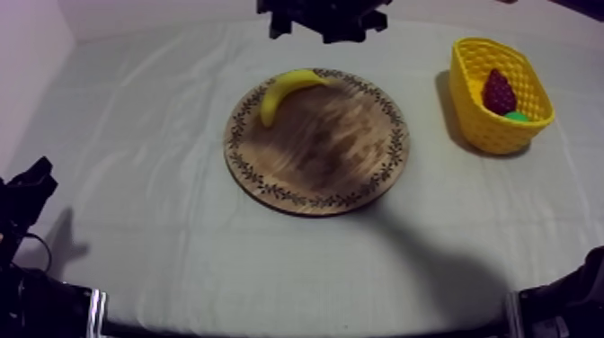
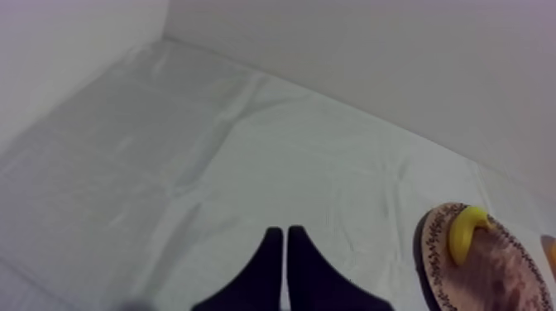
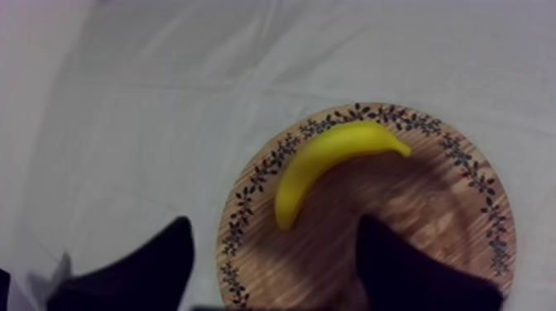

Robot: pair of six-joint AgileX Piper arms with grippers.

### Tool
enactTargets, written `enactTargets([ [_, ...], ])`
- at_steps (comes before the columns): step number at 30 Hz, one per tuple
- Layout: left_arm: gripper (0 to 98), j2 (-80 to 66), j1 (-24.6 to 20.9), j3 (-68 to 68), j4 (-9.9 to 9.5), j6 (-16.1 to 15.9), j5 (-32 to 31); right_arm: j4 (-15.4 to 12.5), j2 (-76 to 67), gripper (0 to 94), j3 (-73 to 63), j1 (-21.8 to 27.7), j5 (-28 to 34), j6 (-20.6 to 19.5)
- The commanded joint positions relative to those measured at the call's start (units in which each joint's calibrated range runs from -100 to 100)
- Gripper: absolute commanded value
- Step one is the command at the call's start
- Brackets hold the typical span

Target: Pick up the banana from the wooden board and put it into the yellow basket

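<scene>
Two PiPER arms in matte black: the left gripper (image 2: 285, 240) ends in a pair of smooth, unmarked black fingers (image 2: 266, 273), each tapering to a blunt rounded tip. The right gripper (image 3: 275, 222) carries the same black fingers (image 3: 157, 265), broad at the root and narrower toward the tip. From above, the left arm (image 1: 25, 193) is angular and black, the right arm (image 1: 566, 297) a dark rounded bulk. A pale band (image 1: 95, 310) marks the left base and a second pale band (image 1: 512, 315) the right.
</scene>
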Motion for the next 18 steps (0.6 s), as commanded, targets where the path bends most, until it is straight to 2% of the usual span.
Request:
enactTargets([
  [1,0.1,0.00,-0.02,0.00,0.01,-0.02,0.03,0.80,0.12,85.9,0.15,-0.14,-0.08,-0.97],
  [5,0.1,0.00,-0.02,0.00,0.01,-0.02,0.03,1.36,0.45,89.7,0.52,-0.27,-0.04,-1.89],
  [10,0.1,0.00,-0.02,0.00,0.01,-0.02,0.03,0.26,1.93,90.5,0.22,-0.04,0.85,-2.11],
  [18,0.1,0.00,-0.02,0.00,0.01,-0.02,0.03,0.74,8.94,84.9,-4.62,-0.33,3.30,-3.37],
])
